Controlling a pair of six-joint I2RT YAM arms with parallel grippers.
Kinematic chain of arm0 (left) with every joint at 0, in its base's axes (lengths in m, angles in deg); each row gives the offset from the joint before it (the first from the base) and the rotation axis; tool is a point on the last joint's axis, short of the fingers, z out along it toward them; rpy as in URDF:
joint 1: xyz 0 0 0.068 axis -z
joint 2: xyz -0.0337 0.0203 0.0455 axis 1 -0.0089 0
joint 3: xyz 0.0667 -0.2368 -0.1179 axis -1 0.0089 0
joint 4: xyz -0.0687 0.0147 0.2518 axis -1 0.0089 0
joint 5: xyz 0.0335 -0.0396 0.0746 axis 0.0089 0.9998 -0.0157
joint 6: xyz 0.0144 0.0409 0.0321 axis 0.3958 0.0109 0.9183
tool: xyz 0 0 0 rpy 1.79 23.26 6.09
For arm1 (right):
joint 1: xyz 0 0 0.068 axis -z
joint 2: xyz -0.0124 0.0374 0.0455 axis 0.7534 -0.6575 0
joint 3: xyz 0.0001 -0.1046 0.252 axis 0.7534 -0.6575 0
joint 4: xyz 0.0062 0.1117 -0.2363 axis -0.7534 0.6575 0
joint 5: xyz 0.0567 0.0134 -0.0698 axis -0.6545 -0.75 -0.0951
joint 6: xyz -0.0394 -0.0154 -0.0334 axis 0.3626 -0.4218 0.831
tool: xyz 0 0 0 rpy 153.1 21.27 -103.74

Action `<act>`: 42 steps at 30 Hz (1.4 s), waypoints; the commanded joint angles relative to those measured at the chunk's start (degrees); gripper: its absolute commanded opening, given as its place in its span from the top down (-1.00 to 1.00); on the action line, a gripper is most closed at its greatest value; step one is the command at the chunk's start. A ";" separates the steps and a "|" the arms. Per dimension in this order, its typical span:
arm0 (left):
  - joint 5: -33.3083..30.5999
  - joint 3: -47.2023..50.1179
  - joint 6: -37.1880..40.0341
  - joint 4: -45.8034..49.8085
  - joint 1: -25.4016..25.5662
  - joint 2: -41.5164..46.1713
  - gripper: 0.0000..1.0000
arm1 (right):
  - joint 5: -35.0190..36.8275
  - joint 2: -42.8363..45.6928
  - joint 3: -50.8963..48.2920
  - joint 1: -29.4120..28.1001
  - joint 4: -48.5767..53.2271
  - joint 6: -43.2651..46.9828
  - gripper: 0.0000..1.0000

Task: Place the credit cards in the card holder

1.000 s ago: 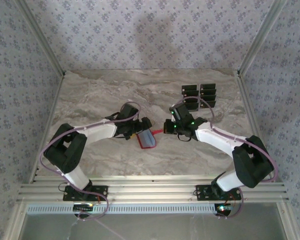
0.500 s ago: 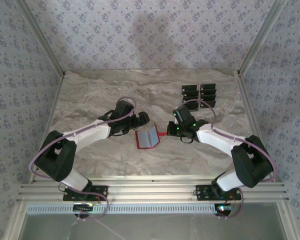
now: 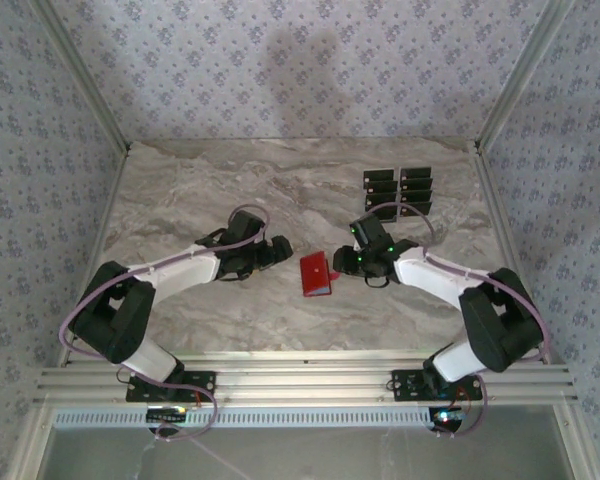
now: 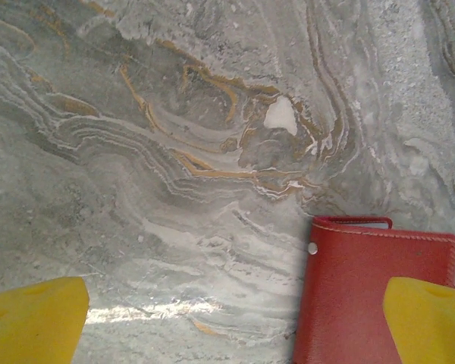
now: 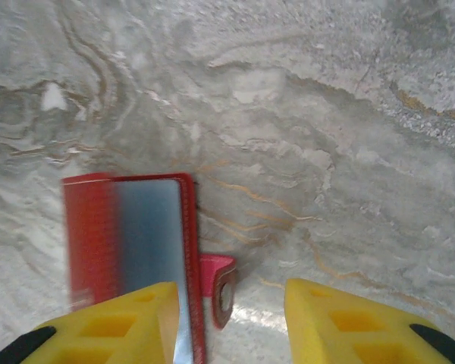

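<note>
The red card holder (image 3: 315, 273) lies on the marble table between the two arms, its red cover up in the top view. In the right wrist view the card holder (image 5: 129, 227) is blurred and shows a grey inner face. Its snap tab (image 5: 221, 287) sits loose between the fingers of my right gripper (image 5: 231, 322), which is open. My left gripper (image 4: 231, 322) is wide open and holds nothing. The card holder (image 4: 371, 292) lies by its right fingertip (image 4: 428, 318). Several black credit cards (image 3: 398, 192) lie in two columns at the back right, away from both grippers.
The grey marble table (image 3: 200, 190) has bare room at the left and back. Patterned walls and metal frame posts close it in on three sides. A slotted metal rail (image 3: 300, 380) with the arm bases runs along the near edge.
The right gripper has opened and let go of the snap tab. The card holder, spread open half a second ago, has folded over and shifted right. The left gripper has drawn back to the left.
</note>
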 commanded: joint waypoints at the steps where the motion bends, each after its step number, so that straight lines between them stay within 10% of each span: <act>1: 0.19 0.68 1.65 0.81 -0.13 1.17 -1.00 | 0.21 3.47 2.06 -1.31 3.41 -0.27 0.21; 17: 0.74 -1.09 2.94 1.86 -0.13 0.05 -0.99 | 4.70 -3.93 3.00 -3.04 2.26 -0.08 0.05; 24: 1.27 -2.19 3.35 1.85 0.09 -1.35 -0.99 | 3.49 -8.41 4.64 -2.60 0.72 0.91 1.00; 42: 3.54 -5.49 3.71 1.87 2.27 -1.82 -1.00 | 2.83 0.90 7.23 -6.33 2.81 -2.46 1.00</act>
